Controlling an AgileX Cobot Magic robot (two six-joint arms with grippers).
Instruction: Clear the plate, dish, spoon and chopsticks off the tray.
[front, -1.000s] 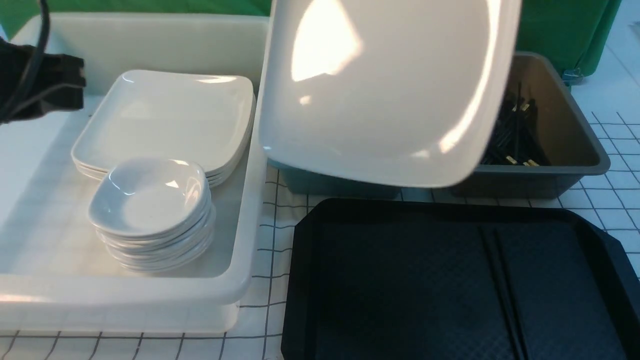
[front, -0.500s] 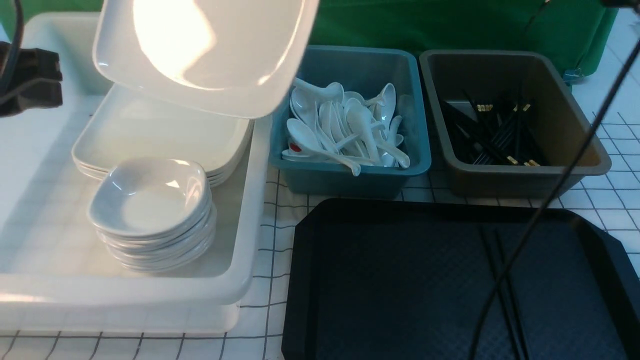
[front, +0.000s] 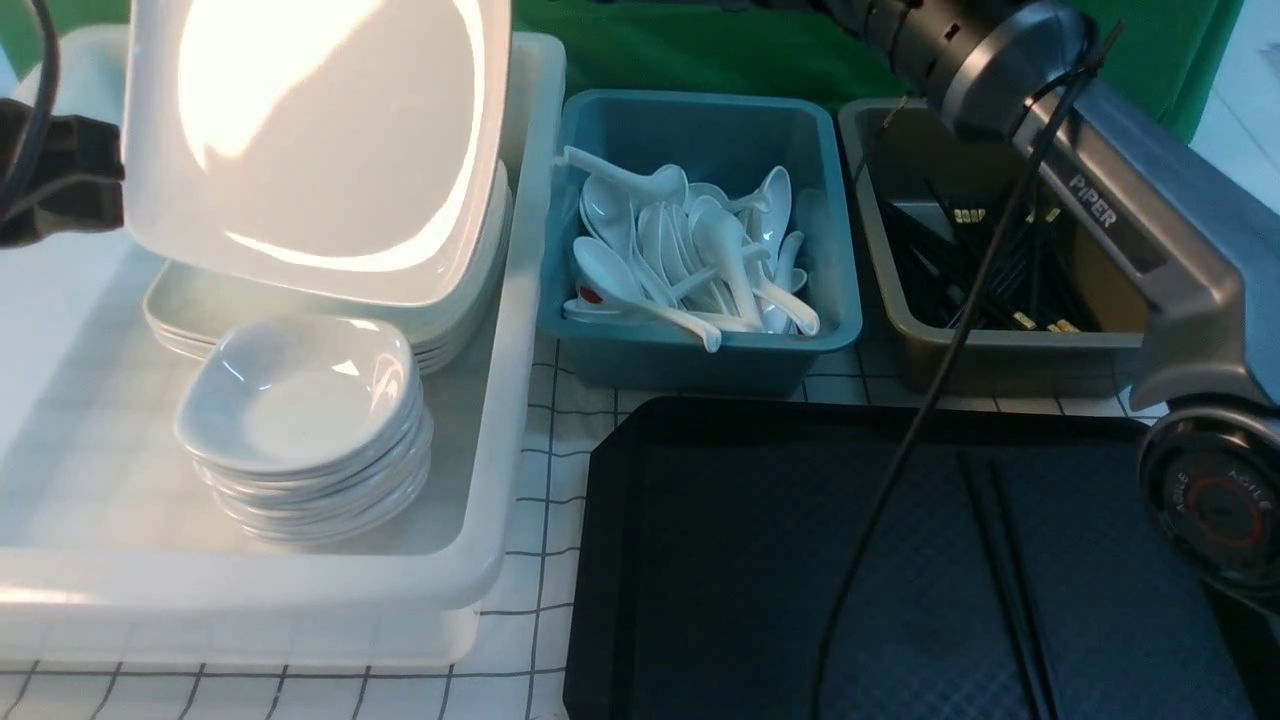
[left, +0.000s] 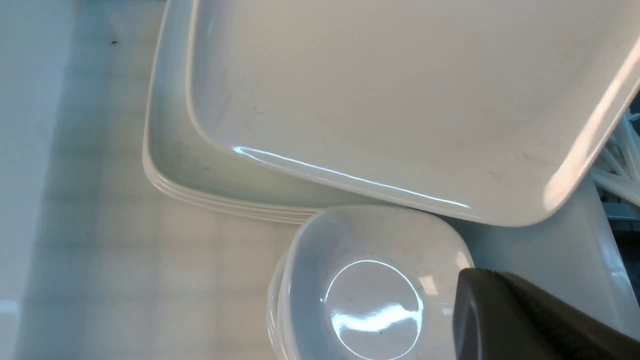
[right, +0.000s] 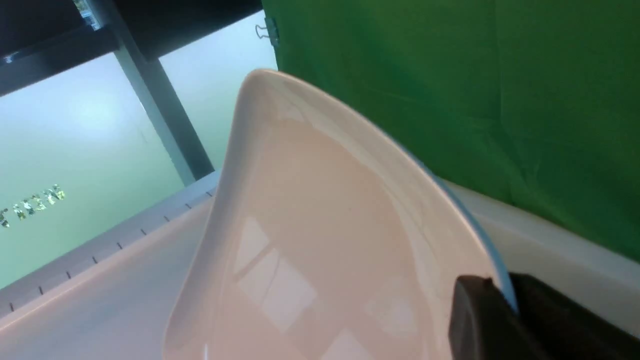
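White glazed plate (front: 320, 150) hangs tilted over the stack of plates (front: 170, 305) in the white tub (front: 250, 600), near edge low, far edge raised. One second ago it was to the right, covering the blue tub (front: 700, 360) and part of the brown tub (front: 1000, 350); half a second ago it was crossing the white tub's wall. It is now centred over the stack. Contact with the top plate: cannot tell from these views.

The right gripper (right: 502, 300) is clamped on the plate's rim, one finger on each face. The right arm (front: 1100, 200) has come into the front view, reaching across the brown tub. The left gripper (front: 60, 180) sits at the tub's far left, clear of the plate; only one finger shows in its wrist view, but it is closed, holding nothing.

The tray (front: 720, 560) carries only the chopsticks (front: 1000, 580), lying lengthwise right of centre. Small dishes (front: 300, 400) are stacked in the white tub; spoons fill the blue tub.

Judgement: plate transfer nearly done, lowering and release remain. Chopsticks look like the last item.
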